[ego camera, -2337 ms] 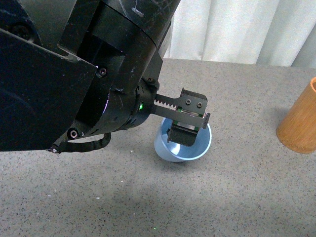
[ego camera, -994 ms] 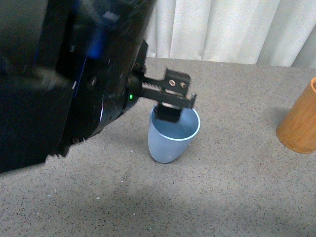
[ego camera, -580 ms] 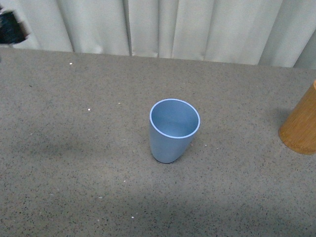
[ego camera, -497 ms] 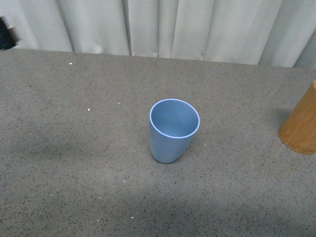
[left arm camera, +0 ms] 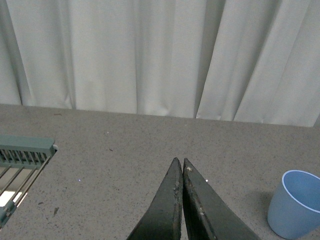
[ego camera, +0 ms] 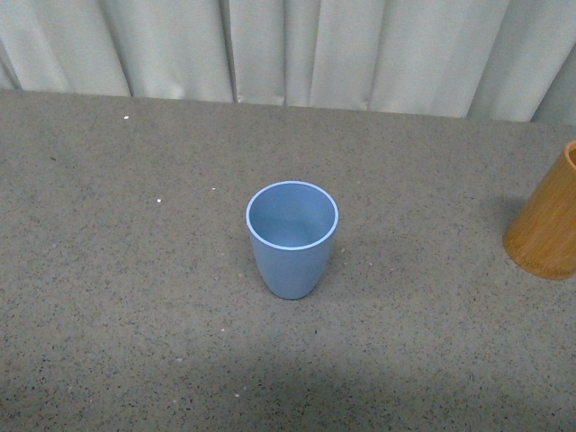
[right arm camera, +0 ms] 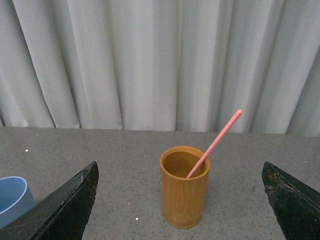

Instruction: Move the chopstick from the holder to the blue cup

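Note:
The blue cup (ego camera: 292,237) stands upright and empty in the middle of the grey table; it also shows in the left wrist view (left arm camera: 295,204) and the right wrist view (right arm camera: 12,199). The tan holder (ego camera: 546,219) stands at the right edge of the front view. In the right wrist view the holder (right arm camera: 184,187) has one pink chopstick (right arm camera: 216,142) leaning out of it. My right gripper (right arm camera: 180,170) is open, its fingers wide on either side of the holder and short of it. My left gripper (left arm camera: 179,161) is shut on nothing, off to the side of the cup. Neither arm shows in the front view.
White curtains (ego camera: 288,49) hang along the table's far edge. A pale green rack (left arm camera: 22,155) lies at the edge of the left wrist view. Small white specks dot the table (ego camera: 135,297).
The left arm, whose gripper was in the tilted blue cup, has drawn back out of the front view. The cup now stands upright, a little further left.

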Controlling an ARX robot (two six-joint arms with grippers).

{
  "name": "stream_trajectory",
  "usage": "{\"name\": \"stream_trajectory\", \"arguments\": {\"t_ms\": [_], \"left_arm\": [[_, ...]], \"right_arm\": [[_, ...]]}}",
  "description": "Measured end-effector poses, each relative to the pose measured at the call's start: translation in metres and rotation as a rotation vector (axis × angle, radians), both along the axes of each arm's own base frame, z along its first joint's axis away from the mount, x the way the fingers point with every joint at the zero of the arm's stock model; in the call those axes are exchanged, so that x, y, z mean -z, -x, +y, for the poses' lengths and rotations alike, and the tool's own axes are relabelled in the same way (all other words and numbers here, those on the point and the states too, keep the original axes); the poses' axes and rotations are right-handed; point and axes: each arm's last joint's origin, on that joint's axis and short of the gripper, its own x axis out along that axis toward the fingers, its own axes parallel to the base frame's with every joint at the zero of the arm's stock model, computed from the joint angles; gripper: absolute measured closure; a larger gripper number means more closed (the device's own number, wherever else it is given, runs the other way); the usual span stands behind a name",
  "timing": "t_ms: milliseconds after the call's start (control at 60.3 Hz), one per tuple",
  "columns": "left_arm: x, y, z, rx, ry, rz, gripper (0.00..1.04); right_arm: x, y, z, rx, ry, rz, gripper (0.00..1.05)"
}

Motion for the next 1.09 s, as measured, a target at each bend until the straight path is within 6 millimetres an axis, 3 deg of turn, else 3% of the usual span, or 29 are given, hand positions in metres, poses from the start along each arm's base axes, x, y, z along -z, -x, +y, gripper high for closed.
{"name": "stream_trajectory", "arguments": {"t_ms": [746, 878, 978, 1027, 1094], "left_arm": [[-0.001, 0.002, 0.0, -0.001, 0.0, -0.017, 1.01], [-0.001, 0.002, 0.0, -0.001, 0.0, -0.018, 0.76], [-0.001, 0.002, 0.0, -0.003, 0.0, -0.018, 0.57], [-0.001, 0.002, 0.0, 0.0, 0.0, -0.019, 0.48], [-0.001, 0.002, 0.0, -0.001, 0.0, -0.019, 0.37]], "right_arm": [[0.0, 0.0, 0.0, -0.002, 0.0, 0.0, 0.1], [0.001, 0.0, 0.0, 0.024, -0.008, 0.013, 0.1], [0.0, -0.008, 0.001, 0.435, -0.157, 0.132, 0.1], [0.0, -0.013, -0.002, 0.575, -0.192, 0.123, 0.1], [-0.005, -0.022, -0.006, 0.634, -0.224, 0.103, 0.1]]}}
